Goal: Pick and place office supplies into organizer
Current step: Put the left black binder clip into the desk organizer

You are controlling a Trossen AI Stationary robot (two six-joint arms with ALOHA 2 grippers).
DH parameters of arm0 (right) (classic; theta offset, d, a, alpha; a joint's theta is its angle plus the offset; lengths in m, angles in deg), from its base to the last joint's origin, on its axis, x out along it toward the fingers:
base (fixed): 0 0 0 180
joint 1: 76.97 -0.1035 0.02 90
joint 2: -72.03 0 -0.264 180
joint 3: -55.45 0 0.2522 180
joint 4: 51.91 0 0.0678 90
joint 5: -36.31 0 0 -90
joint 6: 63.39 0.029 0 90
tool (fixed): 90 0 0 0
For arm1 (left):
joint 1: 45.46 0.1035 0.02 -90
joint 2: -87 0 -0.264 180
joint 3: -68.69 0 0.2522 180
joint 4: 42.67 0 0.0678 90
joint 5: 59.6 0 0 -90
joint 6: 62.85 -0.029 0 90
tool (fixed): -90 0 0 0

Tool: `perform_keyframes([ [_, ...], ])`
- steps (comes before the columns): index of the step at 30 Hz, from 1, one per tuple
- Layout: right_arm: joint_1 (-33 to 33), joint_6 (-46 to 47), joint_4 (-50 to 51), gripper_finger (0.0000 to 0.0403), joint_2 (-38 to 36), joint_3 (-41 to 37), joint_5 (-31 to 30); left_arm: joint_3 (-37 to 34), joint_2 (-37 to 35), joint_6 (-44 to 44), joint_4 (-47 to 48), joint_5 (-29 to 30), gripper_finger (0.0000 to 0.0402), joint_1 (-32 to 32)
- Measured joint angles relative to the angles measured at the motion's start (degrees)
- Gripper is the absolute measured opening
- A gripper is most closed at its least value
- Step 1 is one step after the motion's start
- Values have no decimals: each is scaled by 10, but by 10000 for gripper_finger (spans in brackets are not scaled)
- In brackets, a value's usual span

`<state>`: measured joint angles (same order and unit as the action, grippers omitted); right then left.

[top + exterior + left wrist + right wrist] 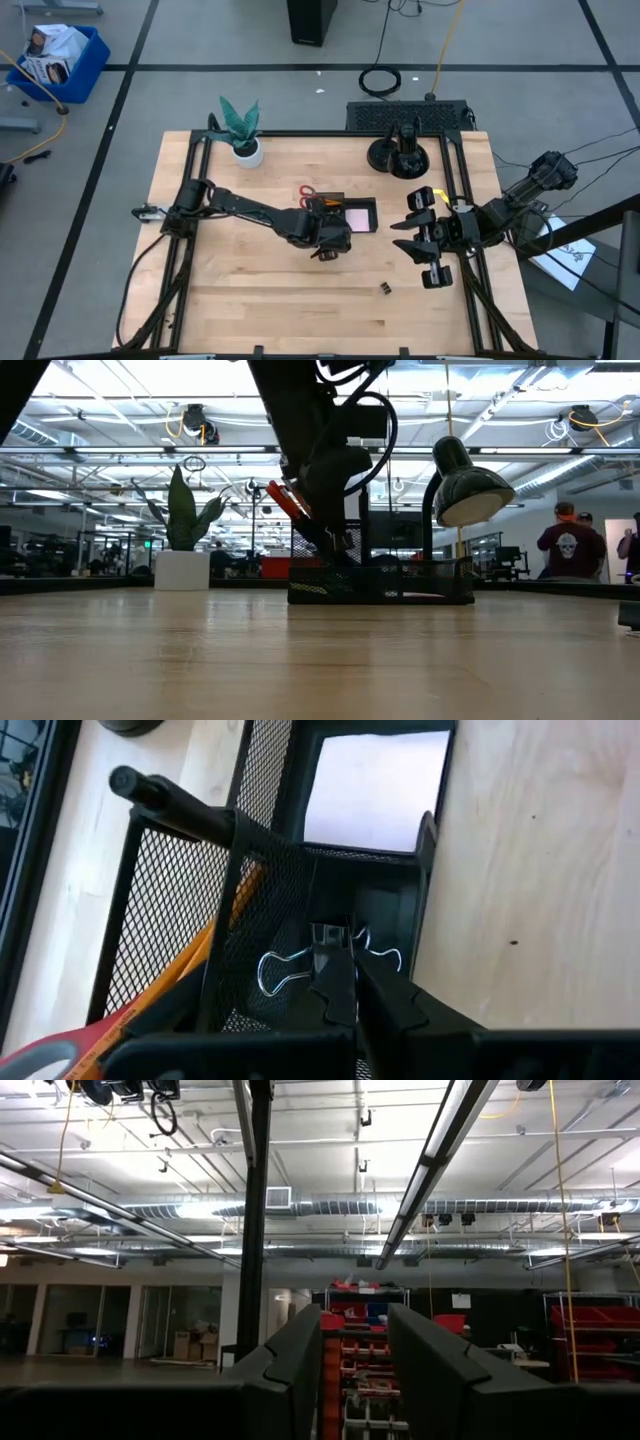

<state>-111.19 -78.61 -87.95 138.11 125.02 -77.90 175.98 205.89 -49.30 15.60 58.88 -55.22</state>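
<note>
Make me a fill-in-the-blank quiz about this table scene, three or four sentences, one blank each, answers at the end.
1. The left gripper is shut on a black ____ over the organizer.
2. One more binder clip lies loose on the ____.
3. The right gripper hangs ____ and holds nothing.
4. The pink sticky-note pad lies inside the ____.

Answers: binder clip; table; open; organizer

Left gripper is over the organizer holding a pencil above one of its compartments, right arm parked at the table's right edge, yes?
Not quite: the left gripper is shut on a binder clip, not a pencil, as the left wrist view shows. It is over the organizer, and the right gripper waits at the table's right edge.
</note>
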Motion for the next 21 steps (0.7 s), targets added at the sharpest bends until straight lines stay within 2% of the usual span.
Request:
perform_keyframes([
  [21,0,0,0,109,0,0,2,0,0,-30,5,-44,0,8],
])
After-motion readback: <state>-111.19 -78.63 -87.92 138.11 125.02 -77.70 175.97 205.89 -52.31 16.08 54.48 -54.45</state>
